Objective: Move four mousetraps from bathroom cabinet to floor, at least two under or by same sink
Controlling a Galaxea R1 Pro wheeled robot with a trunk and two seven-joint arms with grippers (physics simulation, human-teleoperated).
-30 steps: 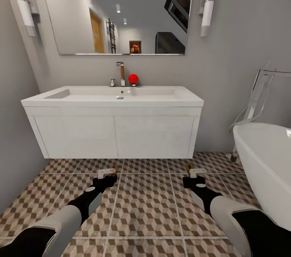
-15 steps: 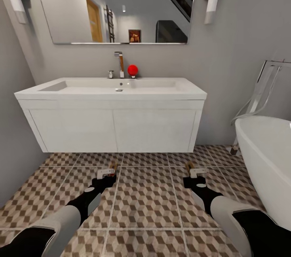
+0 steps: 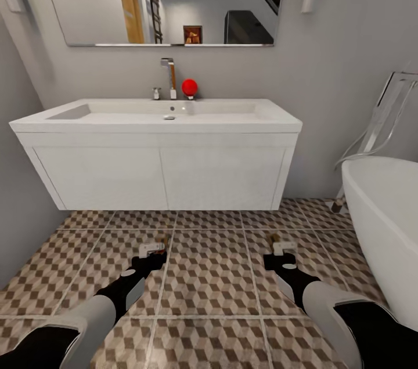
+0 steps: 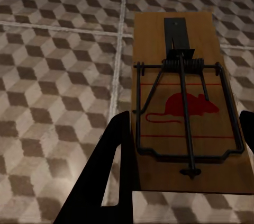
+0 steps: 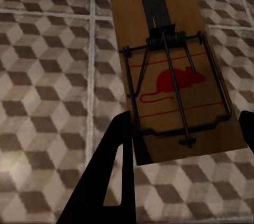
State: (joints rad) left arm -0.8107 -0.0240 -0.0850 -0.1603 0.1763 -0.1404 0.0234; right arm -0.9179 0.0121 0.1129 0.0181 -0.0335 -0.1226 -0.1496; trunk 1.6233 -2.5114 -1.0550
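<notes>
left claw (image 4: 182,144) grips mousetrap (image 4: 180,107) | red mouse print | no text

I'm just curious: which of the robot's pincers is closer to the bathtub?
The right one. The right pincer, holding a mousetrap, hangs over the floor tiles just beside the bathtub. The left pincer, also holding a mousetrap, is farther off, below the sink's cabinet.

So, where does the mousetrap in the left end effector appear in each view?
Head view: mousetrap low, left of centre, at the left end effector tip, above the bathroom floor.
Left wrist view: right of centre, between the fingers.
Right wrist view: a second mousetrap instead.
Shared landmark: cube-pattern tiles.
</notes>
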